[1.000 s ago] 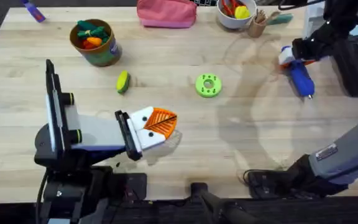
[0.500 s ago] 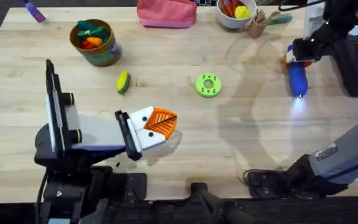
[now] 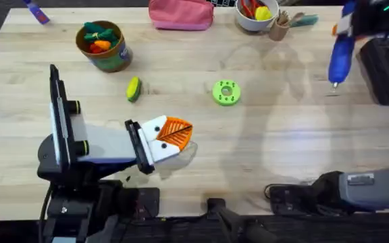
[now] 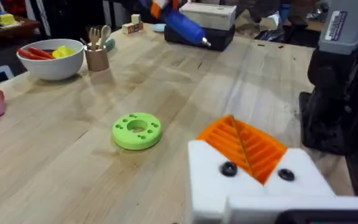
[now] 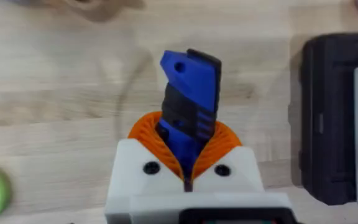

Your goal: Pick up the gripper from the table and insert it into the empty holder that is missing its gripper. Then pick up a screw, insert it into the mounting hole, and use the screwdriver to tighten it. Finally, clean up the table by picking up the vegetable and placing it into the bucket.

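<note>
At the upper right of the overhead frame, the blue cylindrical electric screwdriver (image 3: 340, 52) was gripped by the right gripper (image 5: 185, 177), its orange ribbed pads closed around the body, bit tilted down over the light wooden worktop (image 3: 262, 135). At lower left, the left gripper (image 3: 171, 137) was seen closed on nothing. The small yellow-and-green oval toy vegetable (image 3: 134, 88) was left lying beside the olive-green tin bucket (image 3: 104, 46), so clean-up was judged outstanding.
</note>
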